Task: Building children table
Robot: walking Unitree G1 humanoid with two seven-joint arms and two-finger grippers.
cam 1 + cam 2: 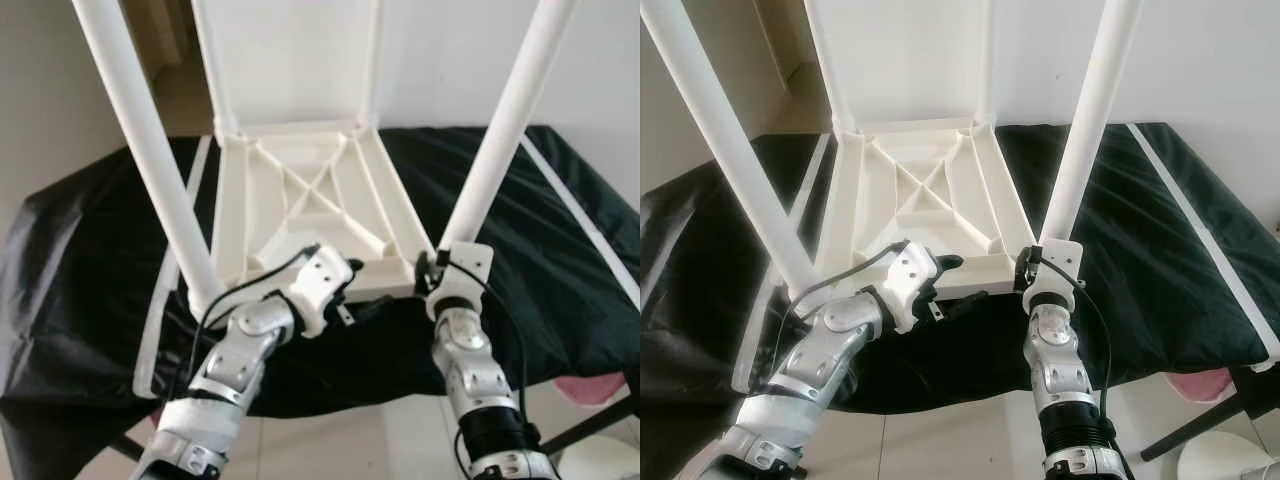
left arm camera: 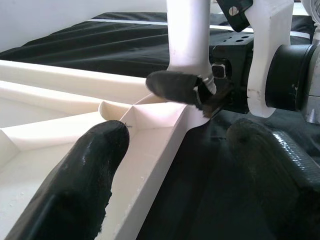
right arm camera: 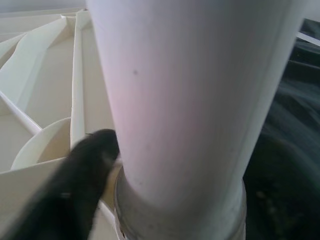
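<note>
Smooth white plastic tabletop (image 1: 300, 215) and legs (image 1: 497, 140); crinkled glossy black cloth (image 1: 80, 270).

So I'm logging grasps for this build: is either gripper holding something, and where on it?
The right gripper clamps the near-right table leg at its base. The left gripper is open over the tabletop's front rim.

1. Black cloth (image 1: 90, 270) draped over a raised surface, wrinkled, hanging over the near edge above pale floor tiles (image 1: 370, 440).
2. At the centre, lying directly on the cloth: white plastic tabletop (image 1: 300, 215), upside down, ribbed underside up, diagonal braces crossing in the middle.
3. At about 9 o'clock of the tabletop, flat on the cloth just beside it: long white strip (image 1: 160, 310).
4. At about 3 o'clock, well apart, running diagonally over the cloth: second white strip (image 1: 580, 220).
</note>
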